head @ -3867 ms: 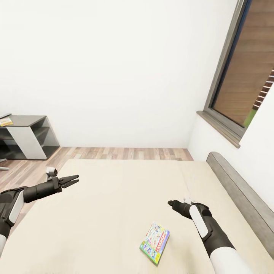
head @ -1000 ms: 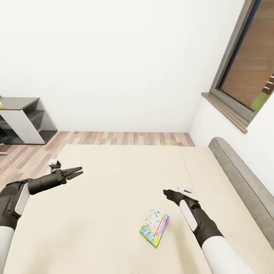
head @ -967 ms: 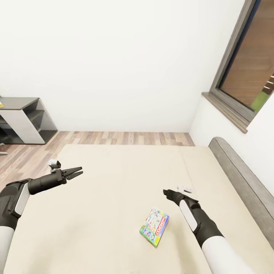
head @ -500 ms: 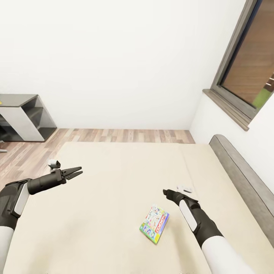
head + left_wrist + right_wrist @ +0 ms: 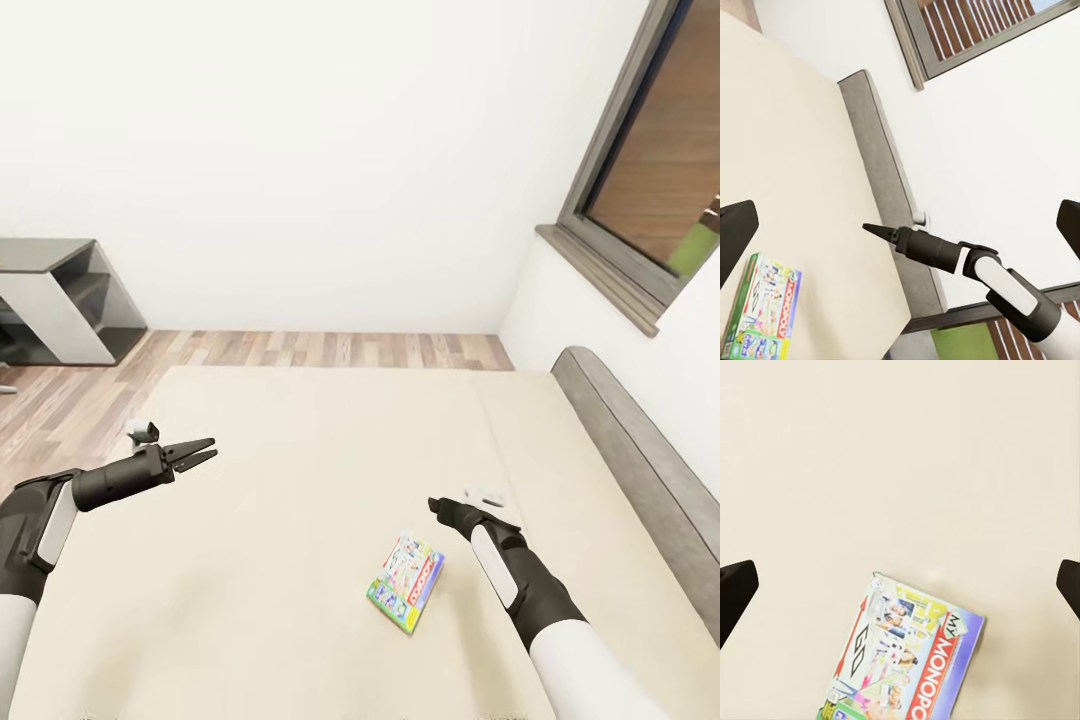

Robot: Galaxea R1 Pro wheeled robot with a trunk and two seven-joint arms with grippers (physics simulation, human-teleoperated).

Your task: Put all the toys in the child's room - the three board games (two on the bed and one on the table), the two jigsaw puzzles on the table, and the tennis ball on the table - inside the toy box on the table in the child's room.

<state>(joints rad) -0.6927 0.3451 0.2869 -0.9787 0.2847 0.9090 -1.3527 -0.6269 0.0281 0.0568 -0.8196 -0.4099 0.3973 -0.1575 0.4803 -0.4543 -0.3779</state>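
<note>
Monopoly box lies ungrasped on the bed; my right tool hovers near (spread wide), left tool released.

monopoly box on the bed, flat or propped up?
Flat. The Monopoly box lies face up on the bed, printed lid showing partly in the right wrist view.

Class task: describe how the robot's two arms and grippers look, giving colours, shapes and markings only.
Both arms are black with white upper sleeves and a light-grey oblong panel on each forearm. The left gripper has two slim black pointed fingers, with a small white-and-black knob beside the wrist. The right gripper tapers to a black point, with a small white part at the wrist.
</note>
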